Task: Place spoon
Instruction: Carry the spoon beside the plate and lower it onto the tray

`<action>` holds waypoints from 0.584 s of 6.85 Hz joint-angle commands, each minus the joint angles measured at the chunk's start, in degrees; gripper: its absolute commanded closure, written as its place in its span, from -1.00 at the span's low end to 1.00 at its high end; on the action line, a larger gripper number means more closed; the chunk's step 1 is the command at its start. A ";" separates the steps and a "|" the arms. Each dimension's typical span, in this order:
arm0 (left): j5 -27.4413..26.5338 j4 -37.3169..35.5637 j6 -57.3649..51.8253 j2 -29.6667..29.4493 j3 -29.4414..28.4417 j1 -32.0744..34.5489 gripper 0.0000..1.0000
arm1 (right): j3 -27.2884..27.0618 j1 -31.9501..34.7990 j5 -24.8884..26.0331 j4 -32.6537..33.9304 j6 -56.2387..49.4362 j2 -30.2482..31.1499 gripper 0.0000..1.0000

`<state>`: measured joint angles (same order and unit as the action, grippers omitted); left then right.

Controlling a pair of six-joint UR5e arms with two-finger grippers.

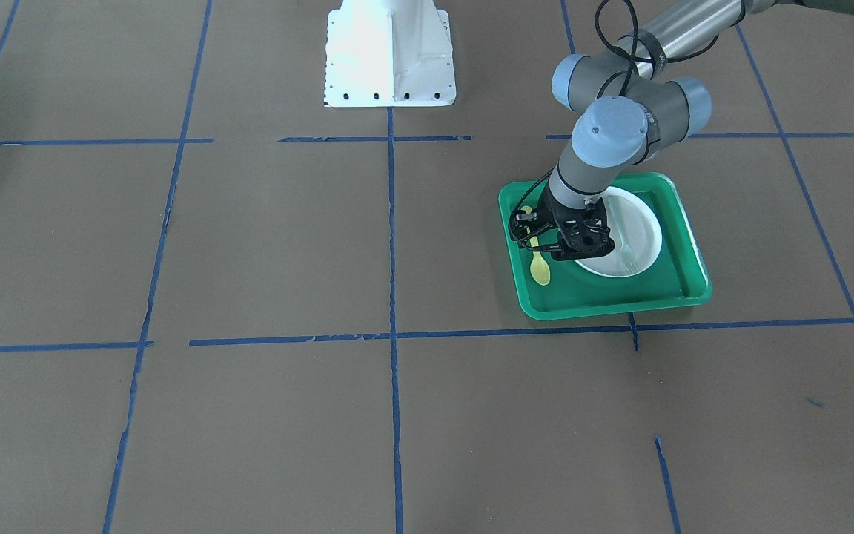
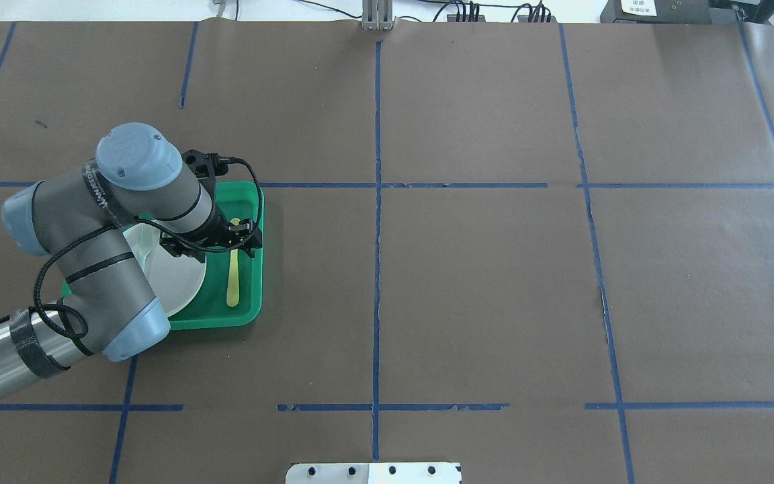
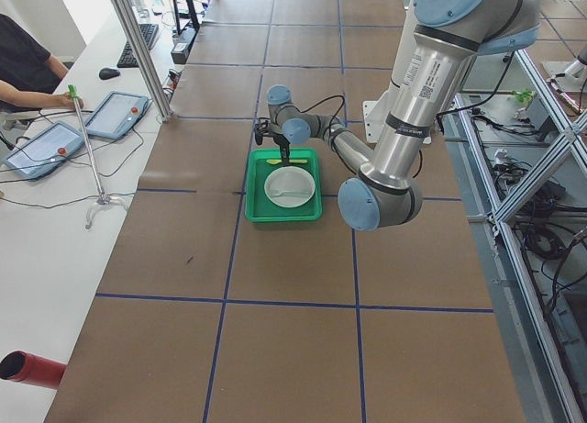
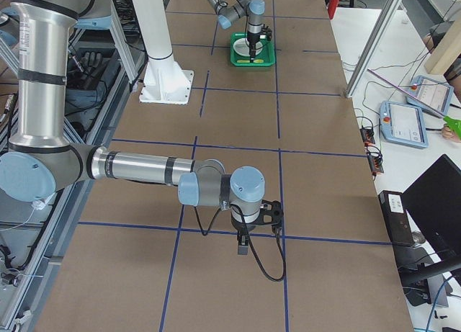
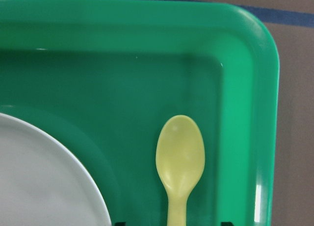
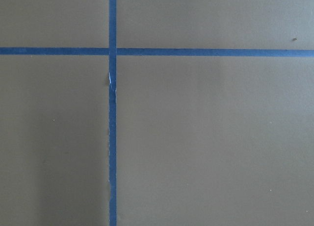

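Observation:
The yellow spoon (image 1: pixel 540 271) lies flat on the floor of the green tray (image 1: pixel 605 300), beside the white plate (image 1: pixel 631 222). In the overhead view the spoon (image 2: pixel 232 286) lies along the tray's right side. My left gripper (image 1: pixel 549 248) hangs just above the spoon's handle, open, with the jaws wide on either side and not touching it. The left wrist view shows the spoon's bowl (image 5: pixel 180 155) on the tray (image 5: pixel 147 79) next to the plate's rim (image 5: pixel 44 182). My right gripper (image 4: pixel 245 240) shows only in the exterior right view, low over the bare table; I cannot tell its state.
A pale fork (image 1: pixel 624 251) lies on the plate. The tray (image 2: pixel 250 202) sits on brown paper with blue tape lines. The white robot base (image 1: pixel 390 55) stands at the table's middle edge. The right wrist view shows only paper and tape.

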<state>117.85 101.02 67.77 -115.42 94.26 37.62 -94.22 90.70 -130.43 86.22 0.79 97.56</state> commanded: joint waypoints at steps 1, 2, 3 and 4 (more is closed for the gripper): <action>-0.07 -0.64 0.00 0.02 1.79 0.70 -1.00 | 0.00 0.00 0.00 0.00 0.00 0.00 -1.00; 0.02 -0.99 -0.09 1.84 5.90 2.09 -1.00 | 0.00 0.00 0.00 -0.08 0.00 0.00 -1.00; 0.10 -3.70 -1.48 2.64 9.51 4.72 -1.00 | 0.00 0.00 0.00 0.00 -0.09 0.00 -1.00; 0.10 -8.68 -6.80 2.04 12.76 7.18 -1.00 | 0.00 0.00 0.00 0.00 0.00 0.00 -1.00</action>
<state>117.91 96.97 65.38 -113.36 102.97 41.98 -94.22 90.70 -130.43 86.20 0.75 97.56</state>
